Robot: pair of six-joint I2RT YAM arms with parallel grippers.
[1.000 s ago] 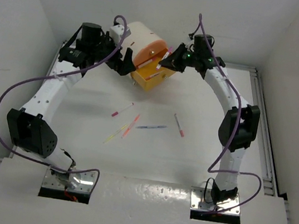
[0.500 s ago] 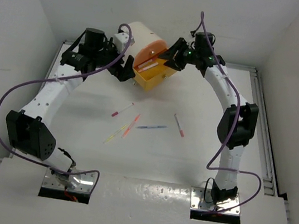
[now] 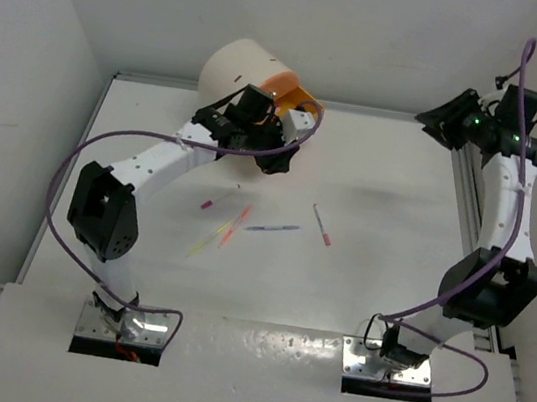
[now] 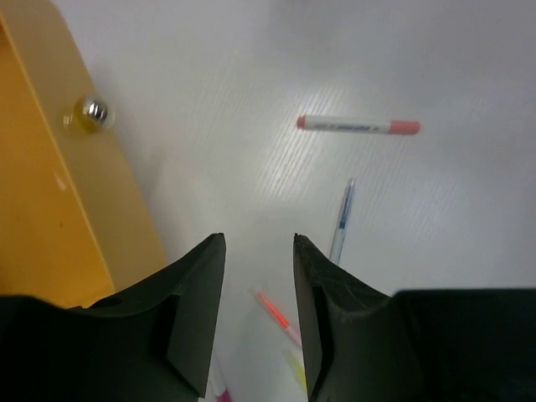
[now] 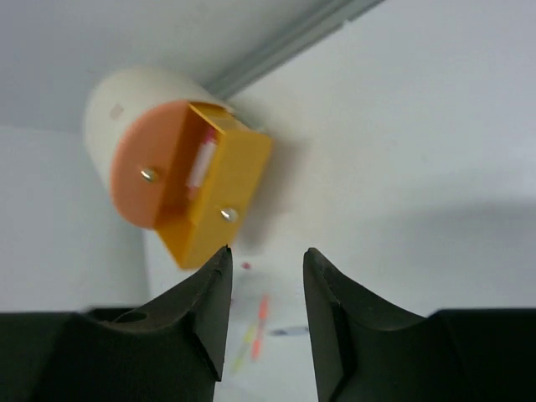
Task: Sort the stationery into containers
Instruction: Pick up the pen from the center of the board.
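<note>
The cream-white round cabinet (image 3: 233,64) stands at the back left, and its yellow drawer (image 5: 219,197) is pulled out below the peach drawer (image 5: 142,172). A white and pink pen (image 5: 199,159) lies inside the yellow drawer. My left gripper (image 3: 276,159) hovers just in front of that drawer (image 4: 50,176), open and empty. Off at the far right my right gripper (image 3: 434,119) is raised, open and empty. Several pens lie on the table: white with pink ends (image 4: 358,126), blue (image 4: 342,222), orange-pink (image 3: 234,226), yellow (image 3: 204,242) and pink (image 3: 218,199).
A metal knob (image 4: 94,111) sticks out of the drawer front close to my left fingers. White walls close in the table on three sides, with a rail (image 3: 474,181) along the right edge. Purple cables loop off both arms.
My right gripper has let a pen go into the yellow drawer and pulled away to the far right. My left arm swung right, across the drawer front, and its jaws narrowed.
</note>
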